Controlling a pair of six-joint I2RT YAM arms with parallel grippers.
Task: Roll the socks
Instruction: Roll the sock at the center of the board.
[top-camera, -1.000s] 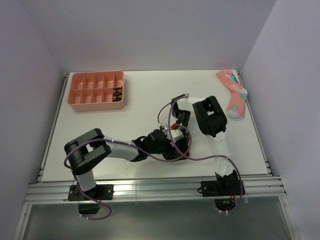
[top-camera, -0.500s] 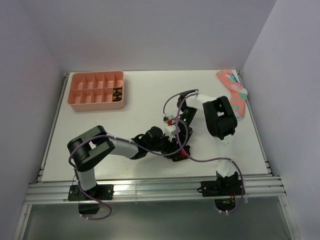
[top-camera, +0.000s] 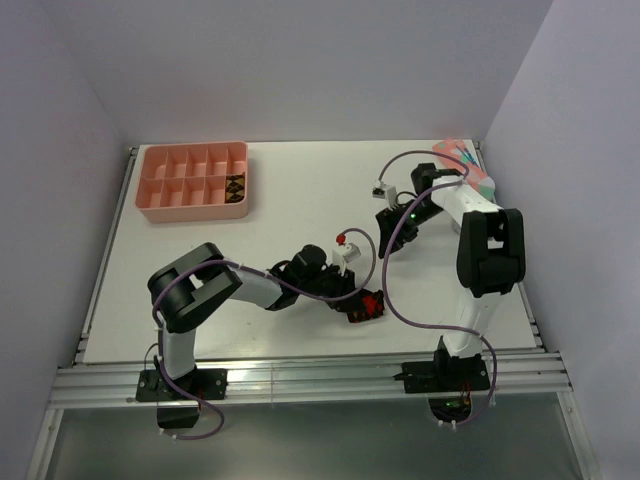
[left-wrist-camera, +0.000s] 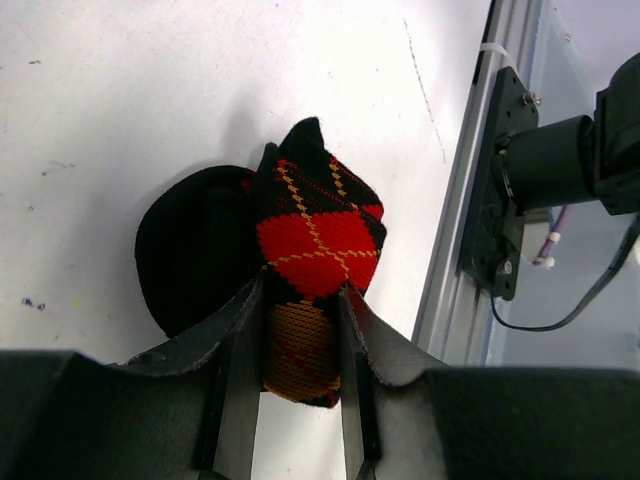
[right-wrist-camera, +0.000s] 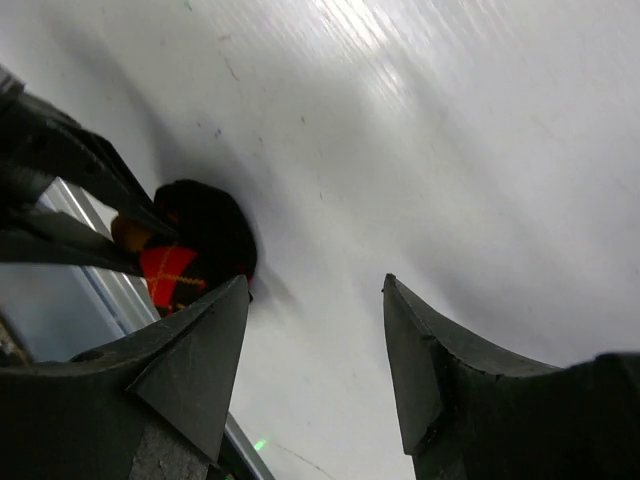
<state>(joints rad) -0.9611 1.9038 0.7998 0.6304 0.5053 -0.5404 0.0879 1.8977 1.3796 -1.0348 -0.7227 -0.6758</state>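
Note:
The socks (left-wrist-camera: 318, 238) form a rolled dark argyle bundle with red and orange diamonds, lying on the white table near its front edge (top-camera: 371, 304). My left gripper (left-wrist-camera: 300, 292) is shut on the bundle's near end, where the knit looks tan. Seen from above, the left gripper (top-camera: 358, 301) reaches the bundle from the left. My right gripper (right-wrist-camera: 315, 286) is open, with only bare table between its fingers. It hangs apart from the bundle, toward the back right (top-camera: 388, 220). In the right wrist view the socks (right-wrist-camera: 178, 262) show at lower left.
A pink divided tray (top-camera: 160, 210) stands at the back left, with a small argyle bundle (top-camera: 235, 186) in one compartment. A pink sock (top-camera: 462, 156) lies at the back right corner, partly under the right arm. The aluminium rail (left-wrist-camera: 470, 250) runs just in front of the bundle.
My right gripper opened, let go of the bundle and swung away to the back right. The left gripper kept its hold on the socks and shifted slightly right.

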